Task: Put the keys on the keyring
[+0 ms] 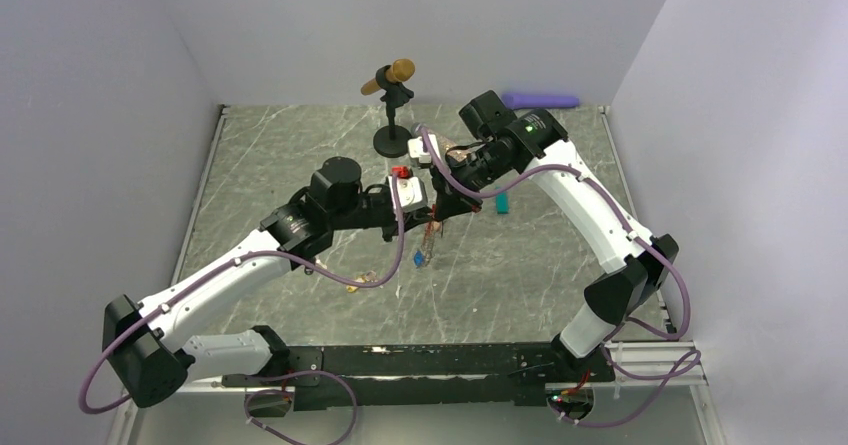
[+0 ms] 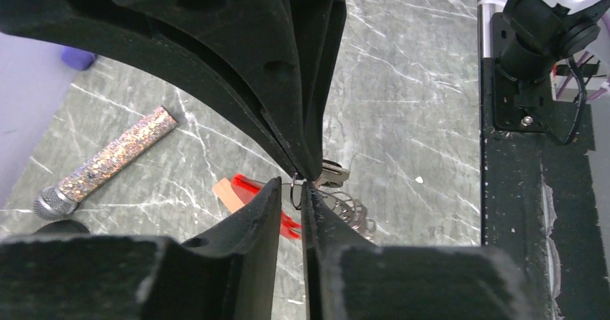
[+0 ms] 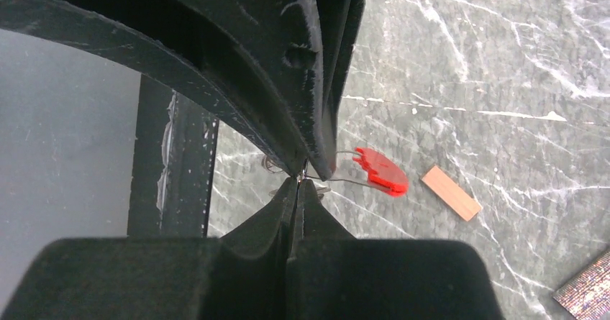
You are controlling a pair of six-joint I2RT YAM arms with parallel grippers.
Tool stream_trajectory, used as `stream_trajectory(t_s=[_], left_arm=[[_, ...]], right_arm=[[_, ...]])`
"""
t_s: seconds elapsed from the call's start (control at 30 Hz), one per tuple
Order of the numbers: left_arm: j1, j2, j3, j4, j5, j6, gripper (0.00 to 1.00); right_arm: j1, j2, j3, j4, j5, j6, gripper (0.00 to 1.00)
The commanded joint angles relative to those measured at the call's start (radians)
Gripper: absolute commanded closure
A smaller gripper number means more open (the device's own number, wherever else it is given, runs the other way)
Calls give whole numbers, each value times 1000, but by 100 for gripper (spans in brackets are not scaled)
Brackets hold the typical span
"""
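Both grippers meet tip to tip above the table's middle. My left gripper (image 1: 418, 203) (image 2: 296, 190) is nearly shut, closing on a small metal ring of the keyring (image 2: 297, 193). The red clip (image 2: 253, 189) and silvery coil (image 2: 352, 208) show behind its fingers. My right gripper (image 1: 445, 197) (image 3: 302, 177) is shut on a thin wire that runs to the red clip (image 3: 381, 170). In the top view a chain (image 1: 431, 248) hangs below the grippers with a blue-tagged key (image 1: 417, 259). More keys (image 1: 365, 280) lie on the table near the left arm's cable.
A tan wooden block (image 3: 451, 193) (image 2: 224, 193) lies by the red clip. A glittery tube (image 2: 119, 158) lies further off. A teal block (image 1: 502, 203) sits right of the grippers. A microphone stand (image 1: 392, 115) and a purple object (image 1: 540, 100) are at the back.
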Motion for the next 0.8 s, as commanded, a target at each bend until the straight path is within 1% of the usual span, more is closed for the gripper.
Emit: stream_trajectory(t_s=[0.0, 0.07, 0.1, 0.27, 0.3, 0.4, 0.47, 0.67, 0.77], left_arm=[[-6, 21, 53, -2, 39, -27, 84], [-6, 34, 72, -26, 47, -27, 97], [-5, 39, 78, -35, 47, -27, 100], [-6, 20, 62, -18, 28, -51, 100], [-6, 8, 45, 4, 22, -63, 100], [-2, -38, -18, 99, 2, -127, 100], [6, -57, -47, 157, 10, -187, 100], [32, -104, -145, 385, 16, -372, 100], [45, -119, -186, 476, 19, -435, 100]], right_arm=[[5, -18, 30, 13, -26, -2, 100], [5, -22, 27, 15, -25, -2, 100], [6, -23, 27, 14, -26, -2, 100], [5, -35, 17, 21, -29, -3, 100], [5, -39, 11, 26, -30, -1, 99], [2, -54, -5, 38, -45, 0, 89], [-1, -65, -15, 45, -58, 0, 87], [-23, -83, -27, 54, -101, 1, 87], [-35, -94, -40, 58, -126, -2, 92]])
